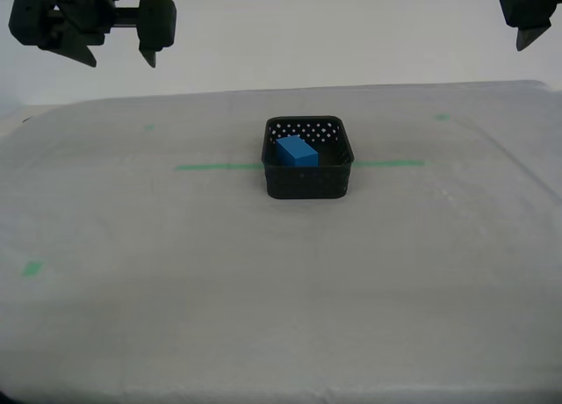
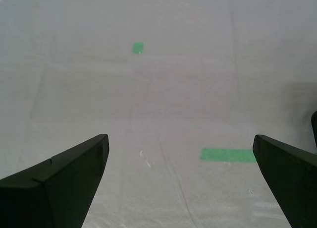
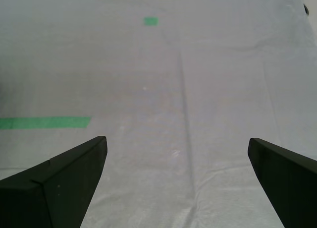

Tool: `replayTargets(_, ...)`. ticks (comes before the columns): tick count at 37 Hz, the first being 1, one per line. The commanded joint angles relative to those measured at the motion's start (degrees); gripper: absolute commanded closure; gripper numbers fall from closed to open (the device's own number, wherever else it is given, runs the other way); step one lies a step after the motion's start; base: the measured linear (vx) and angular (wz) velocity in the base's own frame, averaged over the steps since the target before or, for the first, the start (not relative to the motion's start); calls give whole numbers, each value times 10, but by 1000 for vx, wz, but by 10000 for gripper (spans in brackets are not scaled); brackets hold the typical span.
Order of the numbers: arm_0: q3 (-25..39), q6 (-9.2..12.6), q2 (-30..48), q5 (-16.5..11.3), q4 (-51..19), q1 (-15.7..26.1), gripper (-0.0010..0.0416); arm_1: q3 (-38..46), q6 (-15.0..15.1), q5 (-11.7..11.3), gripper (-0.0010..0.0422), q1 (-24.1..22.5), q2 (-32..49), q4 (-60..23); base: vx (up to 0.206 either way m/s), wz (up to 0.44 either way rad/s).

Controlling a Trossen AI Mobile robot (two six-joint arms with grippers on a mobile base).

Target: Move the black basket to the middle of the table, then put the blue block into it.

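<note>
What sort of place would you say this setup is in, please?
Probably a robot test bench: a bare pale table marked with green tape, holding just a black basket containing a blue block.

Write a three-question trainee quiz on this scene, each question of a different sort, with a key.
1. True or false: the small bright-blue rectangular block lies inside the square black perforated plastic basket.
2. Multiple choice: the long thin green tape line on the pale grey-white table runs
A. well in front of the basket
B. out from both sides of the basket
C. along the table's near edge
3. Fill in the missing word: in the wrist views, my first gripper and my second gripper both have their jaws ____ with nothing between them.

Key: 1 true; 2 B; 3 open.
</note>
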Motion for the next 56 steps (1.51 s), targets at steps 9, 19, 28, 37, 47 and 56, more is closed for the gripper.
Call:
replayTargets(9,0,0,0,1,0,0,7,0,0,-2,12,0,0,0,0,0)
replayTargets(19,0,0,0,1,0,0,7,0,0,-2,12,0,0,1,0,0)
replayTargets(28,0,0,0,1,0,0,7,0,0,-2,12,0,0,0,0,0)
replayTargets(37,0,0,0,1,0,0,7,0,0,-2,12,0,0,1,0,0)
replayTargets(47,0,0,0,1,0,0,7,0,0,-2,12,0,0,1,0,0)
replayTargets(56,0,0,0,1,0,0,7,0,0,-2,12,0,0,1,0,0)
